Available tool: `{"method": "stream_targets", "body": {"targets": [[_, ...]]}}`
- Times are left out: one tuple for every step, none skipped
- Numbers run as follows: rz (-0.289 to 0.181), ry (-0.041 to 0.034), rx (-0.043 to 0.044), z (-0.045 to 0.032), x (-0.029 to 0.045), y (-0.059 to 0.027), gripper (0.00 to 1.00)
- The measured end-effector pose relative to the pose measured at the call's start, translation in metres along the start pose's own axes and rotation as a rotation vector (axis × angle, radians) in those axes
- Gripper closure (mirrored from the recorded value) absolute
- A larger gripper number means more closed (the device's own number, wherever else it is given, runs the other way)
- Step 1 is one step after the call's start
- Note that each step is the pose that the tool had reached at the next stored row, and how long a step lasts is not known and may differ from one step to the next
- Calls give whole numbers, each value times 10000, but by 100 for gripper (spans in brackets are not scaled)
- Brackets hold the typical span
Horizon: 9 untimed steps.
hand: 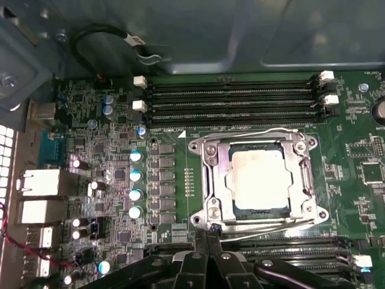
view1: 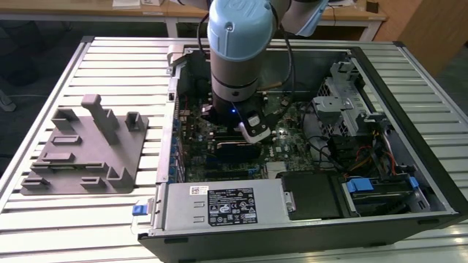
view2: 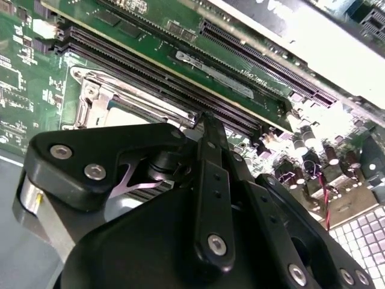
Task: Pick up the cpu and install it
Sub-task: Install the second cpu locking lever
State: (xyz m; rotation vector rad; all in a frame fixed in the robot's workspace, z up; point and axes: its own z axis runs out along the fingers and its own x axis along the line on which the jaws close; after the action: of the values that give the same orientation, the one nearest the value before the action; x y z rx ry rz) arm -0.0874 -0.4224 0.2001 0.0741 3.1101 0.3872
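Chip count is one: the cpu (hand: 257, 181) lies flat in the socket frame (hand: 258, 178) on the green motherboard (hand: 180, 198), pale top up, square, with no long axis. One gripper (hand: 206, 236) hangs just beside the frame's edge, fingers pressed together, holding nothing. One grey fixture (view1: 84, 150) sits outside the computer case (view1: 409, 164).

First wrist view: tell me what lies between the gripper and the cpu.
In the first wrist view, the socket's metal frame and its wire lever lie between the gripper and the cpu.

Arm upright, wrist pointing straight down; hand (hand: 207, 238) low, fingers pressed together
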Motion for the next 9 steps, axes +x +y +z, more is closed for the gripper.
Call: {"method": "stream_targets", "body": {"targets": [[1, 3, -71, 7, 0, -2, 89], [2, 6, -146, 12, 0, -3, 89], [3, 10, -240, 18, 0, -4, 89], [4, 15, -339, 22, 0, -5, 89], [6, 19, -410, 26, 1, -6, 89], [6, 20, -449, 30, 3, -7, 89], [5, 20, -474, 35, 5, -8, 89], [5, 21, -497, 41, 7, -10, 89], [5, 23, -515, 46, 9, -11, 89]]}}
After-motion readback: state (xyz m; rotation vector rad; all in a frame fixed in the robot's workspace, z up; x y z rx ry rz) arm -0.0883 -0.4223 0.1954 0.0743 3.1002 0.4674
